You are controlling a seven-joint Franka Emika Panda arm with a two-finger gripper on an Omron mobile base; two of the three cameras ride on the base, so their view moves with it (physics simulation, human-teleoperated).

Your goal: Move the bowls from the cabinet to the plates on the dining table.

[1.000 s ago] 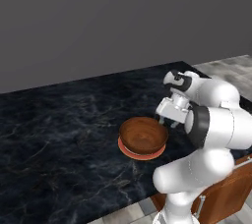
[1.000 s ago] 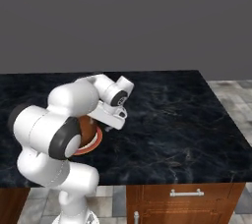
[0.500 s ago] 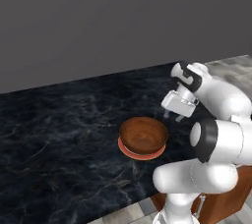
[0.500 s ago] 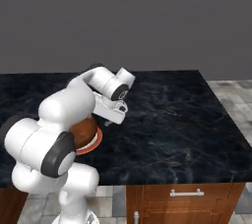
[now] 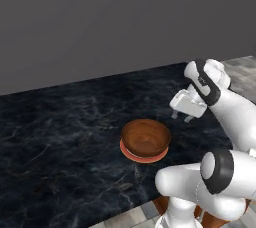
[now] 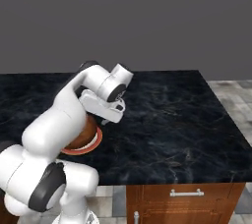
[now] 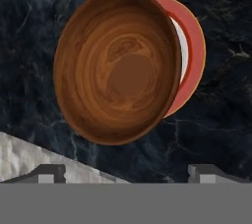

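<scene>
The dark brown bowl (image 5: 146, 137) sits upright on the orange-red-rimmed plate (image 5: 131, 153) near the front of the black marbled dining table (image 5: 60, 137). My gripper (image 5: 182, 117) hovers open just right of the bowl, a little above the tabletop, holding nothing. In the hand view the bowl (image 7: 118, 66) lies ahead of the gripper (image 7: 128, 174) with the plate (image 7: 194, 46) showing behind its rim, and the fingertips (image 7: 49, 173) stand wide apart. From the right base view my arm hides part of the bowl (image 6: 87, 132) and the plate (image 6: 93, 145).
The table's front edge runs close to my base, over a wooden base with a drawer handle (image 6: 187, 193). Grey tiled floor (image 6: 231, 93) lies past the table's right end. A plain grey wall stands behind.
The arm has swung its upper links and the hand has shifted slightly beside the bowl. The bowl stays on the plate and the jaws stay open.
</scene>
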